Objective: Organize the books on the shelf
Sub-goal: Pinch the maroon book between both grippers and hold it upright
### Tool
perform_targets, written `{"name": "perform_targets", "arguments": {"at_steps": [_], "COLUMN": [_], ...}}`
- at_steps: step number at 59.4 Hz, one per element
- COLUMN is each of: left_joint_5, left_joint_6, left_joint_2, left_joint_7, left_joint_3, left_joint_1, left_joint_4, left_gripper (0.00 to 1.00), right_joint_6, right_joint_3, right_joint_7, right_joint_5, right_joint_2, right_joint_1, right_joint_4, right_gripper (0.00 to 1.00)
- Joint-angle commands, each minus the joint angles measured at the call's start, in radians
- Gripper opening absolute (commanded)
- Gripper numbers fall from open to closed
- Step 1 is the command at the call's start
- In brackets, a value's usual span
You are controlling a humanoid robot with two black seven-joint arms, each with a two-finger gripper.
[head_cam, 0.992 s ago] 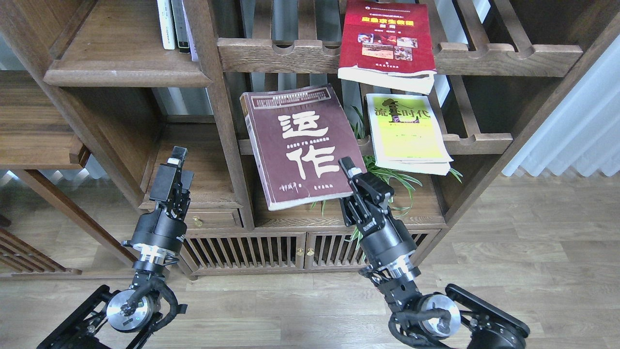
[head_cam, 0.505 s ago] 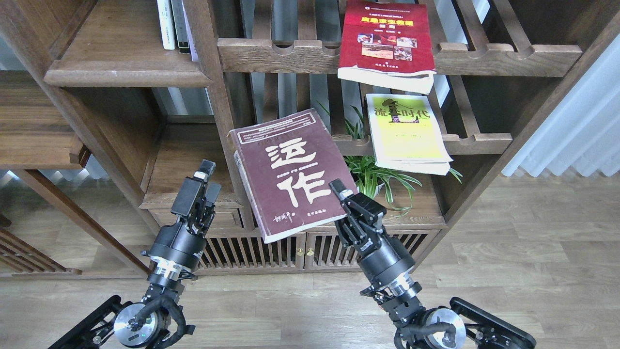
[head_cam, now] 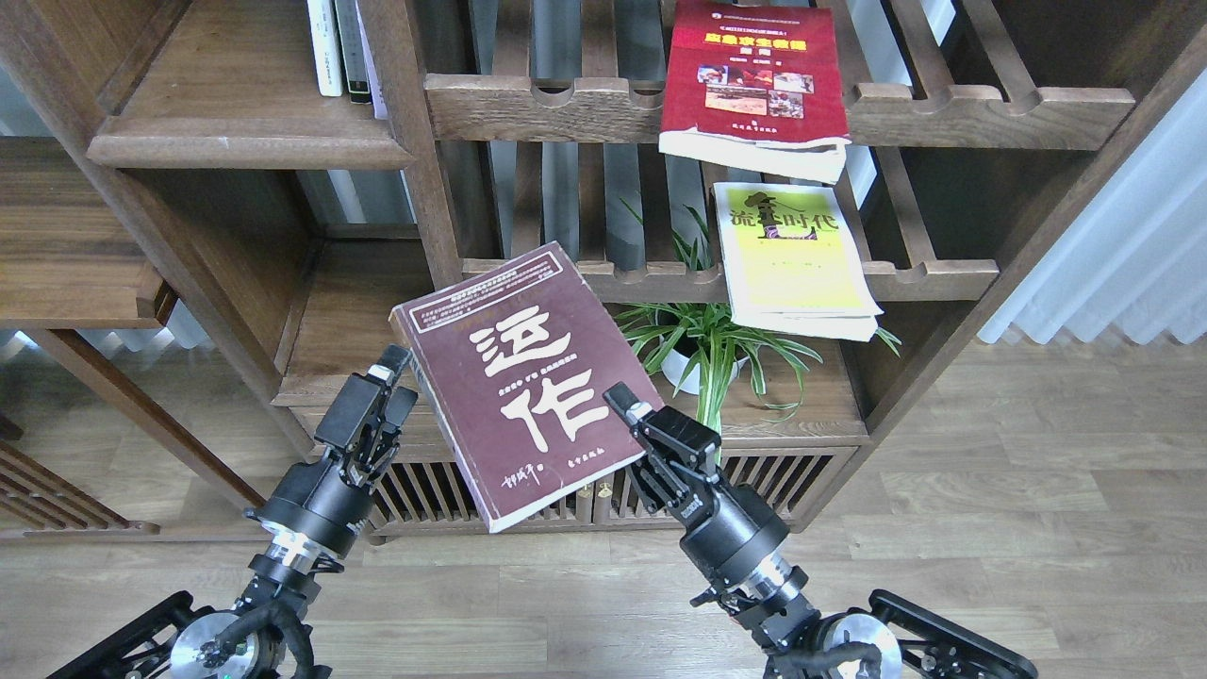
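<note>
The dark maroon book with big white characters hangs tilted in the air in front of the cabinet. My right gripper is shut on its lower right edge, one finger on the cover. My left gripper is just beside the book's left edge; its fingers are wide open. The red book lies on the upper slatted rack and overhangs its rail. Below it, the yellow-green book lies on the lower slatted rack. The solid plank shelf is at the upper left.
Slim white and dark volumes stand at the back right of the plank shelf. A potted spider plant sits on the cabinet top under the lower rack. An upright post separates the shelf from the racks. Wooden floor lies below.
The maroon book has come off the lower slatted rack, down and to the left, held in my right gripper. My left gripper moved right, up to the book's left edge. The plant now shows more fully.
</note>
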Motion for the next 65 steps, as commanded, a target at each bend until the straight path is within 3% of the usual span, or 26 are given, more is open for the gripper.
{"name": "perform_targets", "arguments": {"at_steps": [1,45,54,65], "left_joint_5": [0.000,0.001,0.001,0.003], "left_joint_6": [0.000,0.000,0.000,0.000], "left_joint_2": [0.008,0.035,0.035,0.040], "left_joint_7": [0.000,0.000,0.000,0.000], "left_joint_3": [0.039,0.128,0.133,0.136], "left_joint_1": [0.000,-0.015,-0.015,-0.015], "left_joint_4": [-0.003,-0.017,-0.015,-0.013], "left_gripper": [0.94,0.92,0.70,0.57], "right_joint_6": [0.000,0.000,0.000,0.000], "right_joint_3": [-0.002,-0.003,-0.003,-0.003], "right_joint_7": [-0.007,-0.022,-0.027,-0.027], "right_joint_5": [-0.018,-0.051,-0.052,-0.052], "right_joint_2": [0.005,0.016,0.028,0.033], "right_joint_1": [-0.008,-0.025,-0.025,-0.025], "right_joint_4": [-0.012,-0.028,-0.037,-0.042], "right_gripper": [0.06,0.08,0.08,0.08]}}
